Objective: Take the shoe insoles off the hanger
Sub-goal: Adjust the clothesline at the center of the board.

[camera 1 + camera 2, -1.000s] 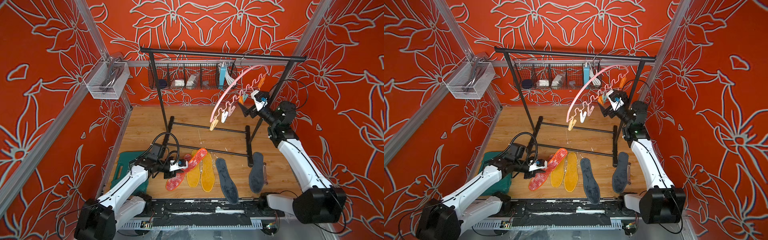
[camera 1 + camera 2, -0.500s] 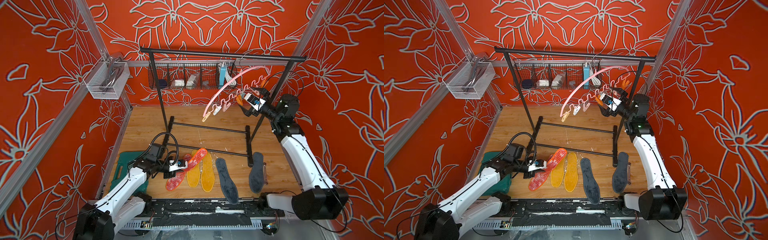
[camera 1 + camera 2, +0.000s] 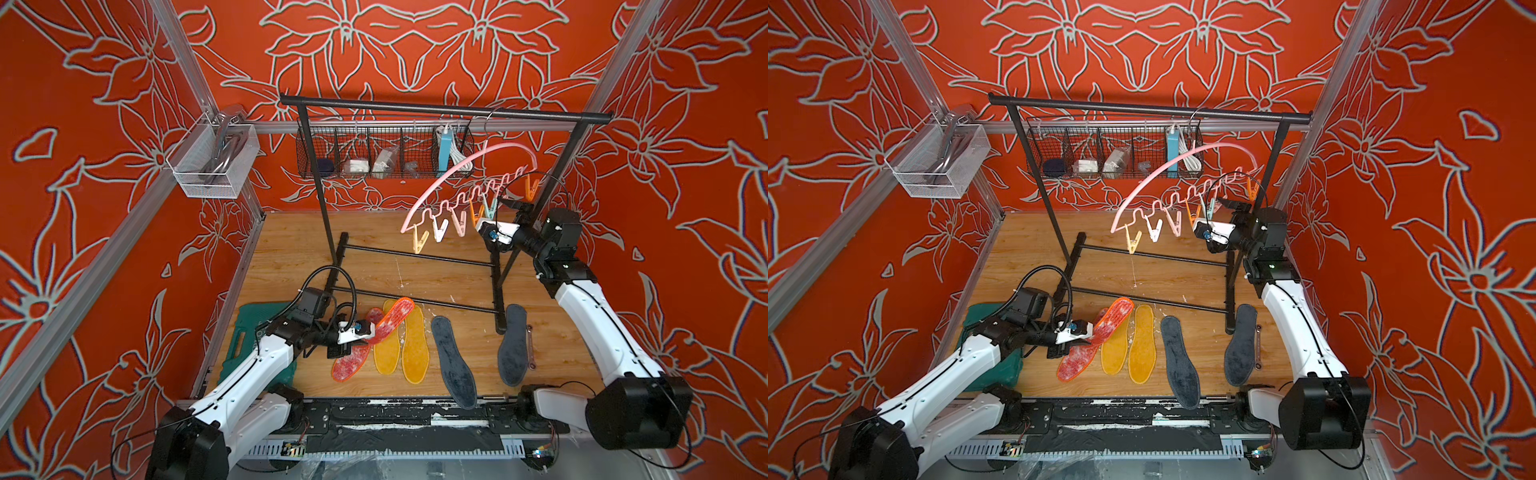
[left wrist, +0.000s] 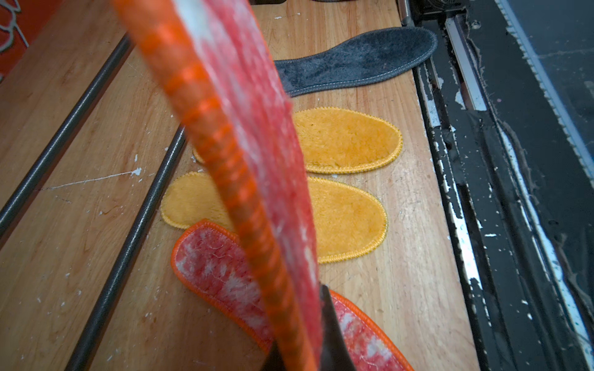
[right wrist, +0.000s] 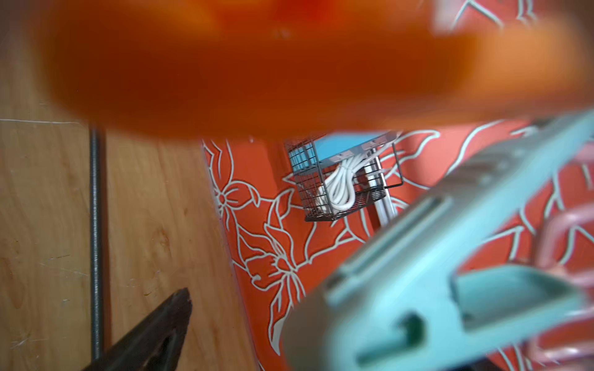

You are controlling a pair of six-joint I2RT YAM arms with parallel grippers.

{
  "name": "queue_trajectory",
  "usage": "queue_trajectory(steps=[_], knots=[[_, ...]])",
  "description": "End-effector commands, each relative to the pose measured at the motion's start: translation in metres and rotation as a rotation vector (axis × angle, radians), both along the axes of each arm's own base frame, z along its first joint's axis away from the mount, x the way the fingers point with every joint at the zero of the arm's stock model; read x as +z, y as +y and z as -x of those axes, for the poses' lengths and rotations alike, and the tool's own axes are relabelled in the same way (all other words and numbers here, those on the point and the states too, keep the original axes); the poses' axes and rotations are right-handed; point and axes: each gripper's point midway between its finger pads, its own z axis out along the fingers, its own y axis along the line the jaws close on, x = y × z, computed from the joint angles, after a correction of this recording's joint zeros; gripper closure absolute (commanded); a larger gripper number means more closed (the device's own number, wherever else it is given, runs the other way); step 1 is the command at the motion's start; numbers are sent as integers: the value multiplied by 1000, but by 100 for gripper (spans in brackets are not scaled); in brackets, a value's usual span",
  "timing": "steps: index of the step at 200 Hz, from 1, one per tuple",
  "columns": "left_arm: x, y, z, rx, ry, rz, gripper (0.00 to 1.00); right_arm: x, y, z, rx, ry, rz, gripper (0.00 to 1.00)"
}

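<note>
change: hanger [image 3: 441, 177] has swung slightly lower, every clothespin bare | right fingers [image 5: 154, 334] spread wide on nothing, dropped beside teal clothespin [image 3: 490, 210] | left fingers [image 4: 331, 327] stay clamped on red-pink insole [image 3: 395, 316], raised over surface [image 3: 291, 249] | five other insoles lie there | judged: only set-down remains
</note>
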Motion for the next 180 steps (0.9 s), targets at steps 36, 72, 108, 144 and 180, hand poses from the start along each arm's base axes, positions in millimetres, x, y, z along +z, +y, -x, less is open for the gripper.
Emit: queue_trajectory(steps=[36,72,108,144,180], knots=[[2,-1,3,-15,2,18,100,47,-6,3,-40,-159,-63,0],[2,-1,3,-15,3,20,100,52,-10,-3,-66,-158,-90,1],[3,-1,3,-14,3,21,100,51,-14,-11,-111,-187,-58,1],[3,-1,3,-14,2,22,100,43,-13,-16,-122,-174,-3,0],[3,-2,2,-13,2,21,100,58,-10,-9,-105,-183,-133,0]])
